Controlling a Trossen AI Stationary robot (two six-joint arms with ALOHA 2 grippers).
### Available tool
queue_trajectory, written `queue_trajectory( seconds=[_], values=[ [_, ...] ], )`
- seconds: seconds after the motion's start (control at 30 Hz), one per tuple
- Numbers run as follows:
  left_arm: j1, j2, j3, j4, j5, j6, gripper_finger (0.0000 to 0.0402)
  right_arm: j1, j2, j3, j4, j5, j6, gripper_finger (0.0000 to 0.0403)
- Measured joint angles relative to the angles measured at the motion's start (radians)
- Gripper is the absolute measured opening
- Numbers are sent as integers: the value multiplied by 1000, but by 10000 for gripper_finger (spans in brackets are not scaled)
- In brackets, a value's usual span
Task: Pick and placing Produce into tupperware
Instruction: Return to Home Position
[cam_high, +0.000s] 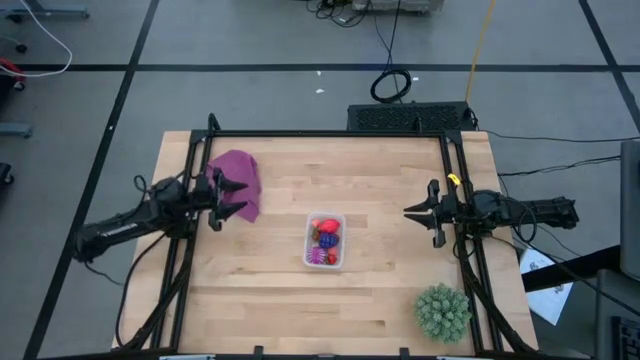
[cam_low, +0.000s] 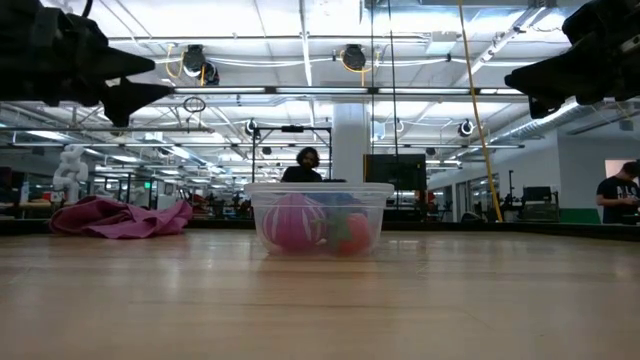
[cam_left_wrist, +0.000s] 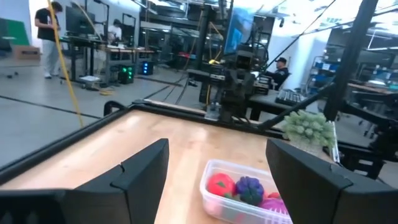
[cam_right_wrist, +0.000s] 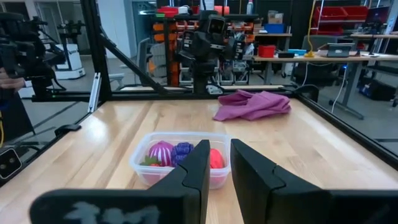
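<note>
The clear tupperware (cam_high: 325, 241) stands on its base at the middle of the wooden table. The produce lies inside it: a red piece (cam_left_wrist: 221, 185), a dark purple one (cam_left_wrist: 250, 188) and a spiky magenta one (cam_right_wrist: 160, 152). My left gripper (cam_high: 243, 197) hangs level above the table's left side, over the edge of a magenta cloth. It is open, points at the tub and has nothing between its fingers (cam_left_wrist: 146, 165). My right gripper (cam_high: 408, 212) hovers level over the table's right side. It is shut, holds nothing and also points at the tub.
A crumpled magenta cloth (cam_high: 238, 180) lies at the far left of the table. A big green potted plant (cam_high: 443, 312) sits at the near right corner. A black frame (cam_high: 330, 133) runs along the table's edges. People show in the room beyond.
</note>
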Motion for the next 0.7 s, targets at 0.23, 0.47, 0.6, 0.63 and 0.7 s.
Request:
queue_trajectory(
  seconds=[0.23,0.47,0.6,0.63,0.7],
  values=[
    [-242,-3,0,-60,-258,41,273,0,0,0,0,1,-12,57],
    [-463,-5,0,-53,-545,82,273,0,0,2,15,4,-43,57],
    [-528,-5,0,-51,-619,81,273,0,0,2,11,4,-44,57],
    [-539,-5,0,-51,-619,81,273,0,0,2,12,4,-44,57],
    [-557,-5,0,-51,-619,81,273,0,0,2,14,4,-45,57]
  ],
)
